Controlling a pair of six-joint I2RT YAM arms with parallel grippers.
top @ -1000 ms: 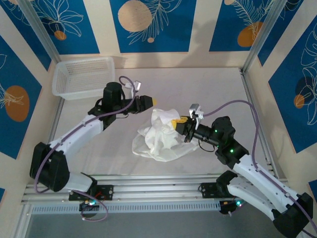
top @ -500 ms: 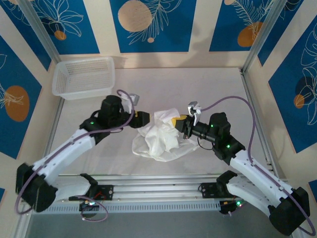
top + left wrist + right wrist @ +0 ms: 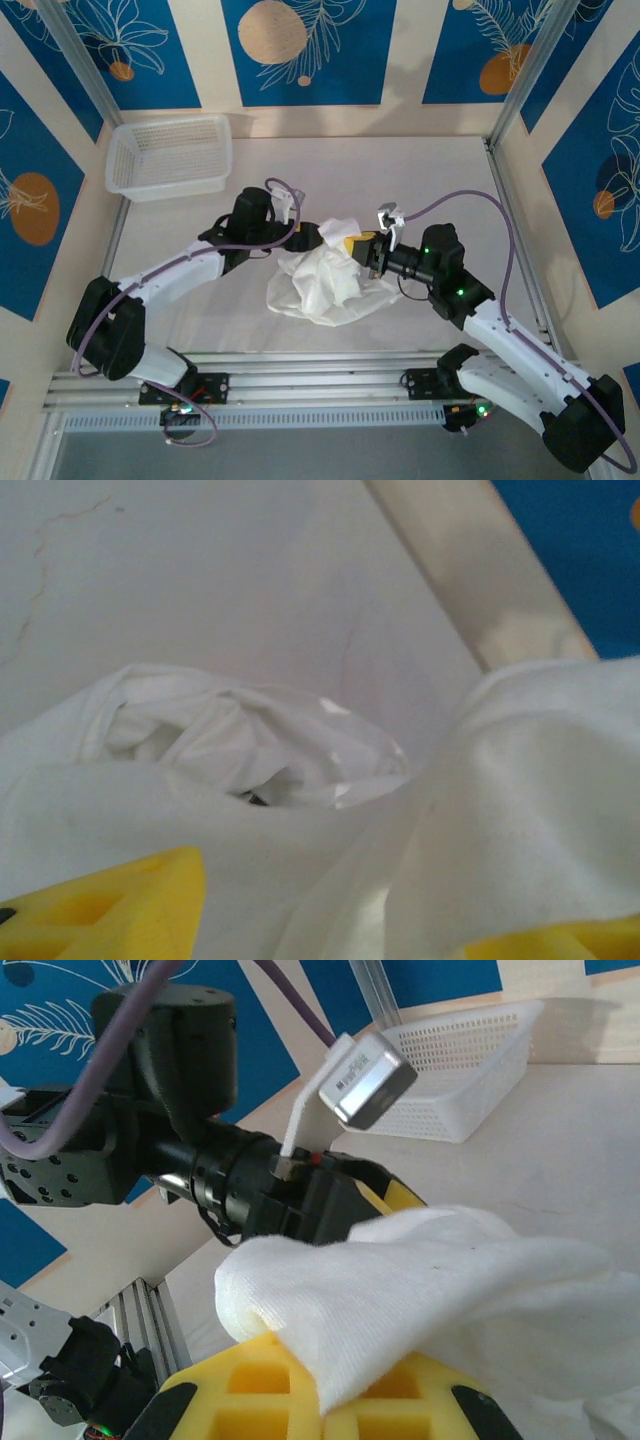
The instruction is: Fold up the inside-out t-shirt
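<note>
**Q:** Fig. ctr. item?
**A:** White t-shirt (image 3: 320, 278), a thin, soft knit crumpled into a lumpy heap w/ deep folds. It lies mid-worktop (image 3: 420, 170) between the two arms. One dark speck sits in a hollow of the cloth, too small to identify.

**Q:** Pincers?
**A:** The right pincer (image 3: 353, 245) has its yellow fingers pressed together, pinching a fold of the shirt at the heap's upper right. The cloth drapes over the fingertips. The left pincer (image 3: 318, 238) is at the heap's upper left, jaws spread, w/ cloth bulging between its yellow fingers (image 3: 110, 905).

**Q:** Surroundings?
**A:** The worktop is pale and matte, faintly veined. A white plastic mesh basket (image 3: 170, 155), rectangular w/ a rolled rim, sits at the far left, well apart from the shirt. The wall panels (image 3: 305, 50) are blue w/ white leaf outlines and orange discs. No legible txt.
</note>
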